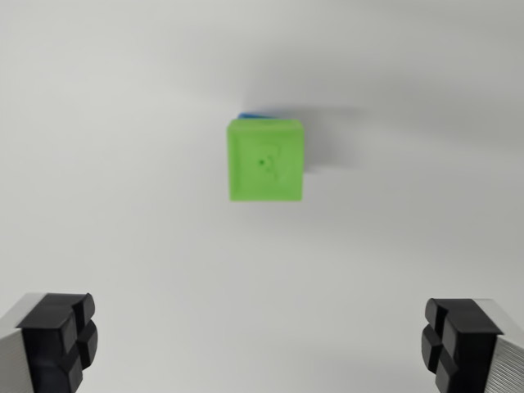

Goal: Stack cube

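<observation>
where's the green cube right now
In the wrist view, the green cube sits just above center on the white table, atop a blue cube barely showing behind it, beyond the open, empty pincer.

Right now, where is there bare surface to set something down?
Bare white surface lies on every side of the green cube, which covers a blue cube. Nothing is crowded. The gripper is open and empty, fingers wide apart.

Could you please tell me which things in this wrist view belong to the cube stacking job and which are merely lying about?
Belonging to the job:
green cube
blue cube, only an edge showing beneath the green one
gripper, open and empty

Lying about:
nothing visible on the white table
</observation>
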